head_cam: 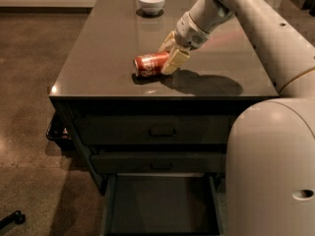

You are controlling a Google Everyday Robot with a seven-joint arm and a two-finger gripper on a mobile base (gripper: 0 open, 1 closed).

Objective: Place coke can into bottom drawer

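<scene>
The coke can (149,65) lies on its side on the dark countertop (98,58), near the front middle. My gripper (164,59) is at the can's right end, low over the top. Its fingers (175,62) are closing and stand on either side of that end, one behind and one in front. The bottom drawer (162,208) is pulled open below the cabinet front, and its flat floor shows nothing in it.
A white bowl (151,2) stands at the back of the countertop. Two closed handled drawers (162,130) sit above the open one. My arm and pale body (270,171) fill the right side. Brown floor lies to the left.
</scene>
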